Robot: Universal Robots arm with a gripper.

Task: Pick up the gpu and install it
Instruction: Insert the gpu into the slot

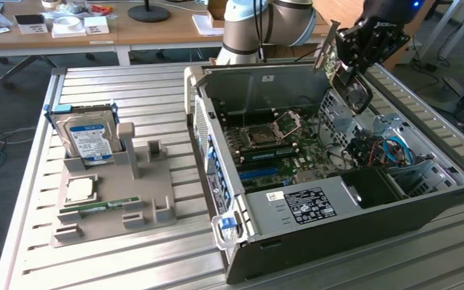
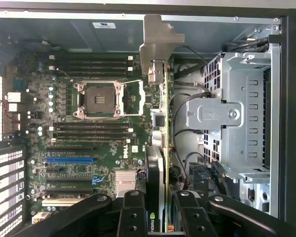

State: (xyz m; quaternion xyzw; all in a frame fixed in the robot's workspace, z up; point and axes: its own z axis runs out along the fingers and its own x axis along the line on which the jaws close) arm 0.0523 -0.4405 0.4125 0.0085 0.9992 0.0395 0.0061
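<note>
The fingers [image 2: 133, 217] pinch the gpu [image 2: 159, 113] edge-on above the open case [image 1: 337, 232]. If the card is tilted, it may likely jam against the motherboard [image 2: 39, 133] or snag the cables [image 1: 381, 151].

Claw [image 1: 353, 62] with the gpu [image 1: 354, 92] in its grip, above the open computer case [image 1: 337, 235]
</note>
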